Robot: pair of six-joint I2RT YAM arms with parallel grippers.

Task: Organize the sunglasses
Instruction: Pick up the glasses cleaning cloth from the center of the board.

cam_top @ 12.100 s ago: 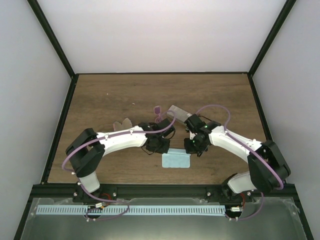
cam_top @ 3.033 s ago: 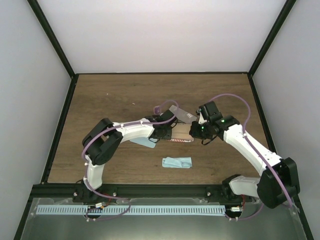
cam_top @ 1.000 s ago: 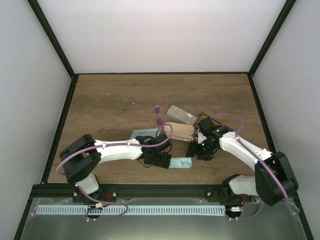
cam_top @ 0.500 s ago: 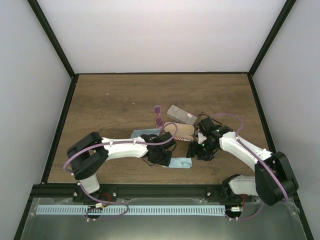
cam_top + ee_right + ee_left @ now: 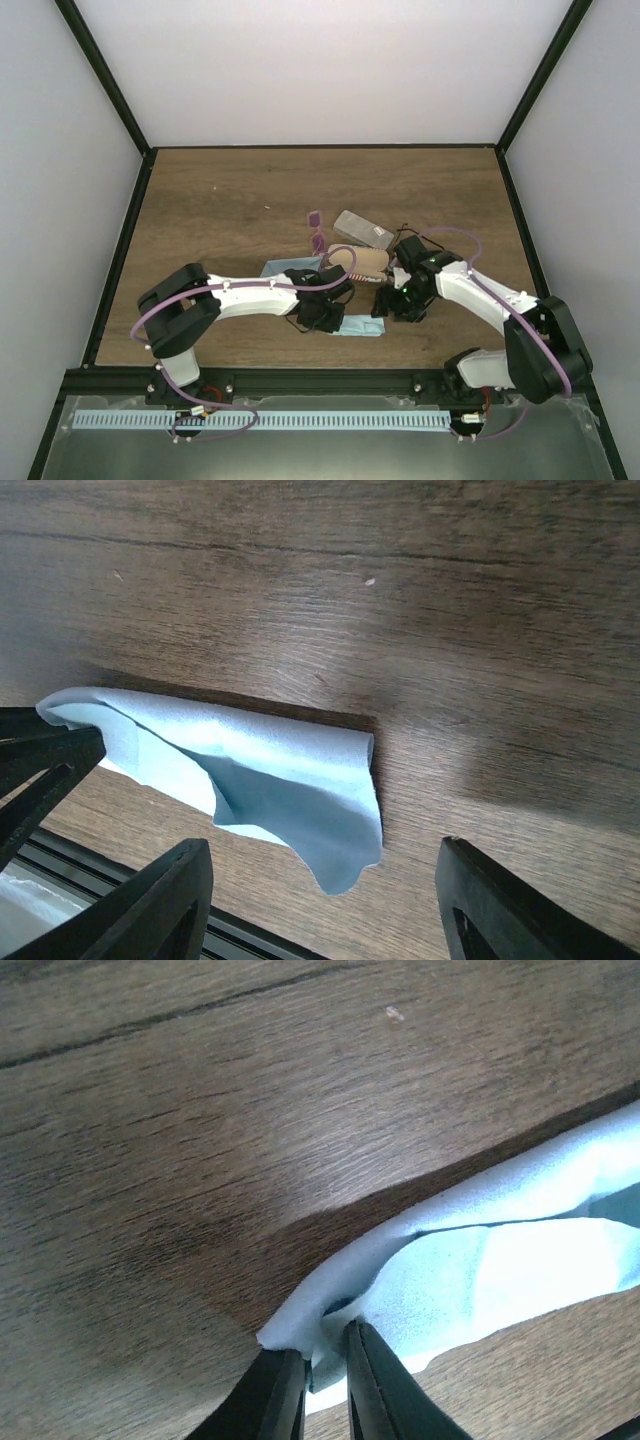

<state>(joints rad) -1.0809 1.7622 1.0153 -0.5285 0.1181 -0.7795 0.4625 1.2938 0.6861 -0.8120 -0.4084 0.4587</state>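
The left jaws are clenched on one corner of a light blue cloth (image 5: 480, 1270), a soft folded piece. Its pinched edge is raised slightly off the brown wooden desk (image 5: 200, 1110). The right jaws stand wide apart, released, with nothing between them, and the same cloth lies on the desk just ahead of them. The right wrist view shows the cloth's loose fold gaping open and the left jaws holding its left corner; in the top view the arms hide that pinch.

Only the top view shows the rest. Near the desk's middle lies an oval pink-striped case (image 5: 362, 263) and, beyond it toward the far edge, a clear grey case (image 5: 362, 228). What either holds cannot be told. The purple-tinted sunglasses (image 5: 314, 218) lie on the desk just left of the clear case, outside both cases. A second light blue cloth (image 5: 284, 267) lies left of the striped case.
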